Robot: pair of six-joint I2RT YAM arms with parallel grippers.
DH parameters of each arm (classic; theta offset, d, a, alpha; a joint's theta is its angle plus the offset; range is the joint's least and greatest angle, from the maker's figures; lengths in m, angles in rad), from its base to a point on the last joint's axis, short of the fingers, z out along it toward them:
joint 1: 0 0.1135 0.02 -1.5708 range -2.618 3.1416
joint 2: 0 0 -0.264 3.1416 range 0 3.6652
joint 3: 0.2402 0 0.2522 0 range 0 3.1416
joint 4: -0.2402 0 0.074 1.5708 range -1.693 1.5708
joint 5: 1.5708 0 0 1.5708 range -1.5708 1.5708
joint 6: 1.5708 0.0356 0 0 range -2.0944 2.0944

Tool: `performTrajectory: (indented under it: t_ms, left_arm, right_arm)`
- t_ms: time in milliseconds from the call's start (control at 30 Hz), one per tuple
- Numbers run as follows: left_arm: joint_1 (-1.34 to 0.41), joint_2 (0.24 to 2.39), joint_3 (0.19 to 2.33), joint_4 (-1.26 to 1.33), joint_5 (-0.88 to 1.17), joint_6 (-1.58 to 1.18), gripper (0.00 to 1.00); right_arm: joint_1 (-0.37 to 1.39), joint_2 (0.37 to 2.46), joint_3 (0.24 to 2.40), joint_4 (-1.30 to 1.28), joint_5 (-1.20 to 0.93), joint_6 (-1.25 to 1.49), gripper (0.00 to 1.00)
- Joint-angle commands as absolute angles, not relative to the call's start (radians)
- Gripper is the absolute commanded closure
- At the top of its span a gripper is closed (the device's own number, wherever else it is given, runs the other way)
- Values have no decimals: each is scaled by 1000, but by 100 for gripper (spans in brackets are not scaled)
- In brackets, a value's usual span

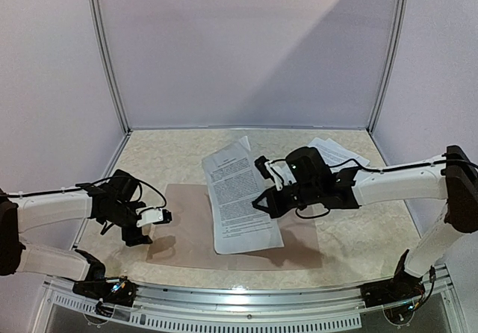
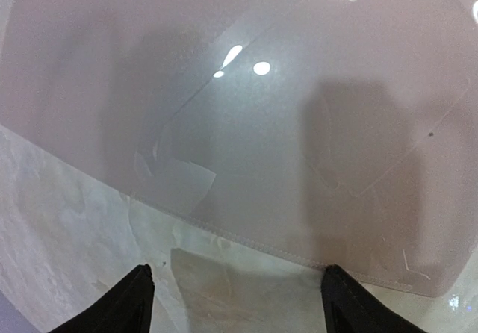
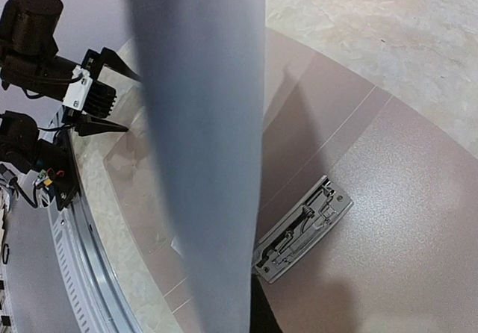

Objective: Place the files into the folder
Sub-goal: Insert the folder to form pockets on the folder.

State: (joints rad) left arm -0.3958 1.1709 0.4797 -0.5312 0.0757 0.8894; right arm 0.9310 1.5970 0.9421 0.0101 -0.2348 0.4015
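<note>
Wide-open jaws of the left gripper point(image 2: 239, 303) are held over the open folder point(image 1: 187, 232). One sheet point(image 1: 237, 191) is pinched above it by the right gripper point(image 1: 267, 201); lowering flat is likely needed next. More files point(image 1: 340, 154) are seen behind.

Top view looks down from behind the arms, whole table point(image 1: 358, 236) in frame. Left wrist view hangs close over the folder's point(image 2: 261, 124) left edge. Right wrist view faces left past a near, blurred sheet point(image 3: 202, 124), sharing the folder and the left gripper point(image 3: 131, 101) with the top view.
</note>
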Motion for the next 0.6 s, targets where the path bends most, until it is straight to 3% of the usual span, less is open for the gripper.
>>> performTrajectory:
  t_ms: [0, 567]
  left_arm:
    - [-410, 1178, 478, -570, 82, 900, 21]
    - [-414, 1220, 474, -545, 102, 904, 21]
  right_arm:
    - [947, 1642, 991, -64, -239, 356, 100]
    - [948, 1762, 981, 162, -323, 433, 100]
